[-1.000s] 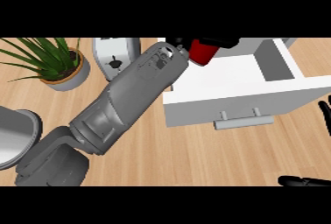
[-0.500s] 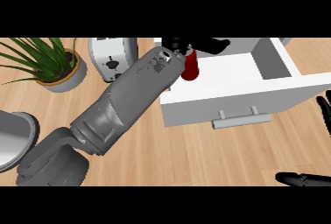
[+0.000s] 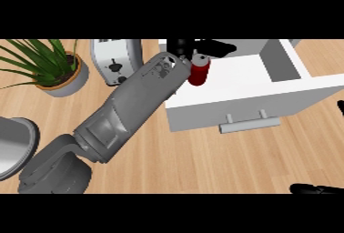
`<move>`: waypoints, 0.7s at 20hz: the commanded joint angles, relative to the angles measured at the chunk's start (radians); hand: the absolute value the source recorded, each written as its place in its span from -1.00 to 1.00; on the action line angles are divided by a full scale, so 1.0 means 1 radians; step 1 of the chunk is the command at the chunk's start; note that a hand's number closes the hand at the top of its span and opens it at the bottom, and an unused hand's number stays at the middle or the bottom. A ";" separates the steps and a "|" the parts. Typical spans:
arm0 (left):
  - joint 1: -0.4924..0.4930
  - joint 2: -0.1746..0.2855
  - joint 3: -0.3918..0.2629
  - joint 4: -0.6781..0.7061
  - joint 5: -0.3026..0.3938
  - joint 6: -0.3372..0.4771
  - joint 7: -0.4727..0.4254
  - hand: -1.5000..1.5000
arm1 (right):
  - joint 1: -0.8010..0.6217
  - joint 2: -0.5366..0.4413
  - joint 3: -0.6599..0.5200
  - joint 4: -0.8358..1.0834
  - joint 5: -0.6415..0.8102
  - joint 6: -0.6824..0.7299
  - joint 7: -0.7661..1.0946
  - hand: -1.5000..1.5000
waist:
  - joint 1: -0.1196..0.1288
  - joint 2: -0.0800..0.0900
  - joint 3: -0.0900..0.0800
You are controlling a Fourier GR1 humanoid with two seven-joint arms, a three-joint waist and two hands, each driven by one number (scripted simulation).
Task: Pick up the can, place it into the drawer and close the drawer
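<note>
Red cylindrical can (image 3: 198, 73) let go, black left hand (image 3: 196, 46), fingers extended, can standing in open white drawer (image 3: 282, 99); right hand (image 3: 314, 188) fingers: cannot tell.

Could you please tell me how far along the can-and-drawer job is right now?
Done: the can is off the counter, let go by the left hand, in the open drawer. Remaining: push the drawer shut by its handle.
</note>
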 commanded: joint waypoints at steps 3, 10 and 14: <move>0.028 0.000 0.017 -0.002 0.056 0.003 -0.028 -1.00 | 0.008 -0.049 0.027 -0.080 0.156 -0.001 -0.065 -1.00 | 0.001 0.001 -0.001; -0.003 0.000 0.037 -0.049 0.118 0.005 -0.063 -1.00 | -0.028 -0.091 0.110 -0.110 0.304 0.009 -0.073 -1.00 | 0.042 -0.008 -0.002; -0.026 0.000 0.053 -0.033 0.137 0.027 -0.075 -1.00 | -0.014 -0.108 0.166 -0.098 0.468 -0.015 -0.117 -1.00 | 0.055 -0.012 -0.002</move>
